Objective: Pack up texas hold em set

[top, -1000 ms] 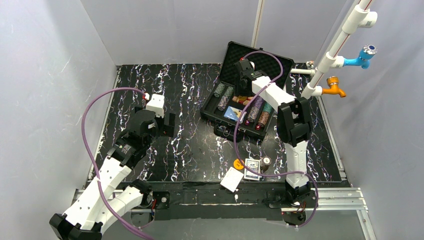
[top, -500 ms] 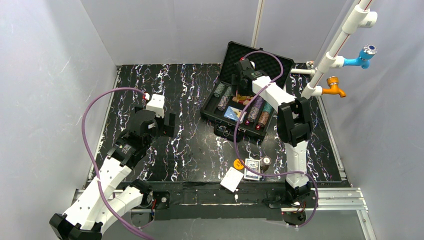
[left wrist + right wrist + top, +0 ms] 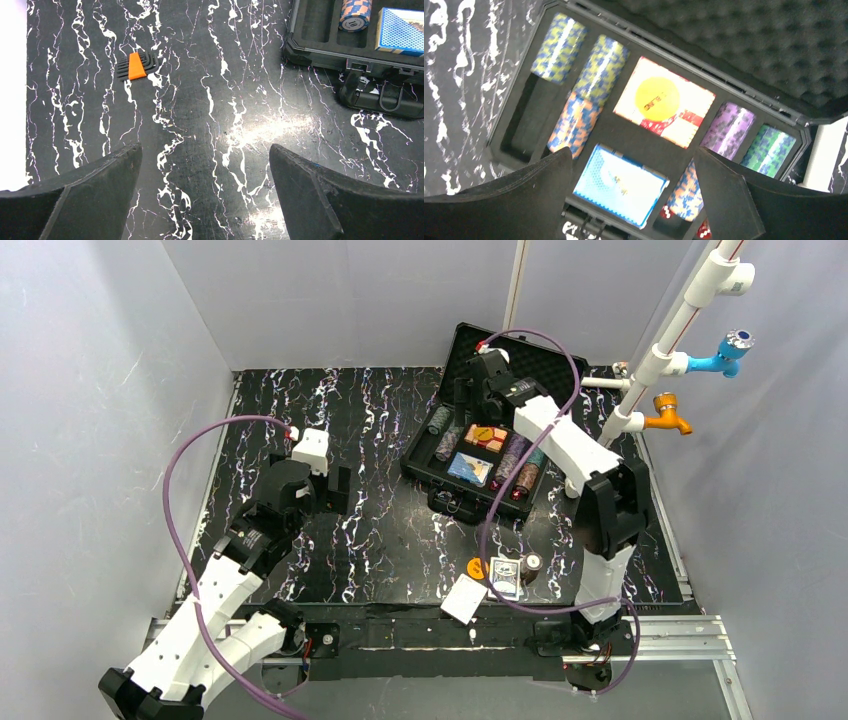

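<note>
The open case (image 3: 428,476) at the back of the surface (image 3: 210,100), just right of centre, already holds chip stacks (image 3: 600,70) and a blue deck (image 3: 619,185). An orange disc (image 3: 477,568), another deck (image 3: 506,578) and a white box (image 3: 464,599) lie unpacked near the front edge. The right gripper (image 3: 631,152) above the case and the left gripper (image 3: 205,150) are both spread wide, holding nothing.

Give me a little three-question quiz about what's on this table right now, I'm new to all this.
1. True or false: the black case has its lid shut.
2. What lies on the red card pack inside the case? A) a round yellow-orange disc B) a spoon C) a key
3. Fill in: the ___ claw hangs over the case.

Key
1. False: the lid stands open.
2. A.
3. Right: the right claw is open above the case, while the other one is over bare table.
</note>
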